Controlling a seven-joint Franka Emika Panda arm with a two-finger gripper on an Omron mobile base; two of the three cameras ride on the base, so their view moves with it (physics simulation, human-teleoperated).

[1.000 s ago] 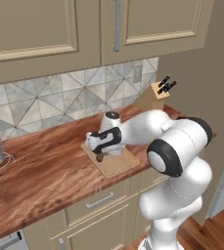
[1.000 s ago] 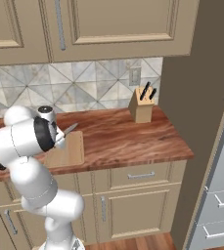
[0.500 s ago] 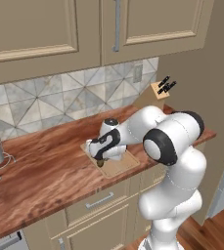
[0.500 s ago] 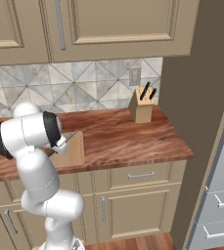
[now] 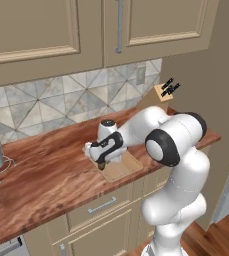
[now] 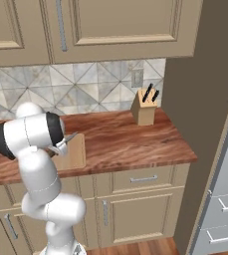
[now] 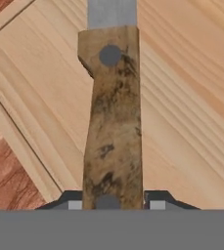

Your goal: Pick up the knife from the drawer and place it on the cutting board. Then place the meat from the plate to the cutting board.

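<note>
The light is even and soft across all three views, bright without harshness, and no single source can be made out. On the wooden surface (image 5: 46,175) shadows are faint; the small dark patch under the hand is the end of the knife's handle. The white arm (image 5: 176,145) carries smooth shading and mild highlights, with no blown-out glare. Both base views look slightly soft and coarse, with jagged rendered edges. Up close, the knife (image 7: 111,122) handle's grain is smeared and blotchy. No edge distortion is noticeable.
</note>
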